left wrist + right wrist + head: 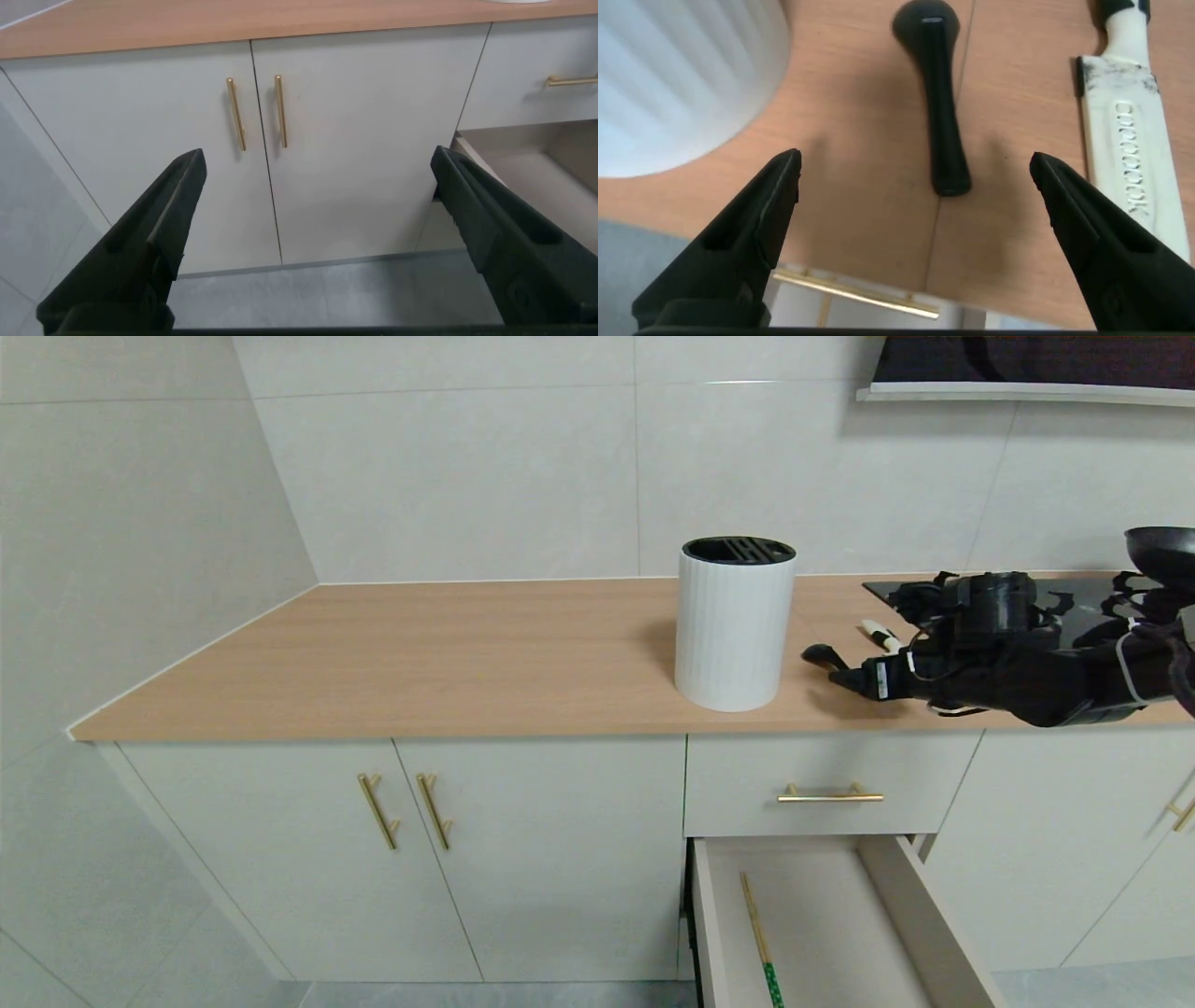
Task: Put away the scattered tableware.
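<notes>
The right gripper (912, 166) hangs over the front edge of the worktop (467, 653), fingers spread wide and holding nothing. Between those fingers, on the wood below, lies a black utensil (938, 103). Its rounded end points away from the edge, and it sits just beside the white ribbed holder (735, 621). A white-handled utensil (1133, 177), probably a knife, lies near it on the side away from the holder.

The left gripper (318, 163) is low in front of the cabinet doors, fingers also open and empty.

Under the worktop, 1 drawer (822, 915) is pulled out. At least 1 chopstick with a green end (758, 933) lies inside; I cannot tell whether it is a pair.

The job looks partly done: the chopstick is stowed, while 2 pieces are left on the worktop. The black utensil seems to be the next pick, given how the right fingers frame it. After that come the white-handled piece and, likely, closing the drawer.
</notes>
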Available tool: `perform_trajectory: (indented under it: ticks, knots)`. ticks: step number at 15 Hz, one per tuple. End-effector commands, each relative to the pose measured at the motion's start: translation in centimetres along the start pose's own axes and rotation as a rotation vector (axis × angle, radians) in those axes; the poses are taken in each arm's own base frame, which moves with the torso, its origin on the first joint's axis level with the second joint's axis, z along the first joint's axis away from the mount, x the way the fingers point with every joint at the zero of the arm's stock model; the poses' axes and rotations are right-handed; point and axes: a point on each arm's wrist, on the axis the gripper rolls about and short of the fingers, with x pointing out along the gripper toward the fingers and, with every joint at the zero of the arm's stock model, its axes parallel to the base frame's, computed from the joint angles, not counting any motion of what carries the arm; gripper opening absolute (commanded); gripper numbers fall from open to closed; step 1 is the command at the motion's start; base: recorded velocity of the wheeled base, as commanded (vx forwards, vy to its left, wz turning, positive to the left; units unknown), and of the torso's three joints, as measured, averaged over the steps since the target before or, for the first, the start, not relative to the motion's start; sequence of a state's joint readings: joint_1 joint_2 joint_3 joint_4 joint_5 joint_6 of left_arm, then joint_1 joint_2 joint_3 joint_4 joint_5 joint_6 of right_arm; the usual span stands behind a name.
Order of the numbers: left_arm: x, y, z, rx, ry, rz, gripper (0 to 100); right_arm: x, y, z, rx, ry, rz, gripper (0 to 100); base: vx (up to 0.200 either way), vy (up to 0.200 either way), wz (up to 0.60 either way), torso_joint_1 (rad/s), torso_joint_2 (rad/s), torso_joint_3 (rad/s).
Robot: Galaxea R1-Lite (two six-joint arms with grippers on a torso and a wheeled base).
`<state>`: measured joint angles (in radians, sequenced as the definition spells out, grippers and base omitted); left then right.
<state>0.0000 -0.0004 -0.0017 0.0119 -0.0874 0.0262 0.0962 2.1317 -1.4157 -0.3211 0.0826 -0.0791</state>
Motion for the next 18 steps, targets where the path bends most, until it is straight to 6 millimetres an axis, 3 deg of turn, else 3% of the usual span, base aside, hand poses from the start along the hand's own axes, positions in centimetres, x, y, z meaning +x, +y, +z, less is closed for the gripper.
perform_trajectory:
  ticks: [1,6,18]
  knots:
    - [0.0,0.0,0.0,0.000,0.001,0.000,100,1.1,0.0,-0.7,0.002,0.010,0.000,100,0.000,0.000,0.00,0.000,0.00,0.000]
    - [0.0,0.0,0.0,0.000,0.001,0.000,100,3.1,-0.5,-1.6,0.011,0.015,-0.007,100,0.000,0.000,0.00,0.000,0.00,0.000]
    - [0.0,0.0,0.0,0.000,0.001,0.000,100,4.2,-1.0,-2.1,0.014,0.008,-0.040,100,0.000,0.000,0.00,0.000,0.00,0.000]
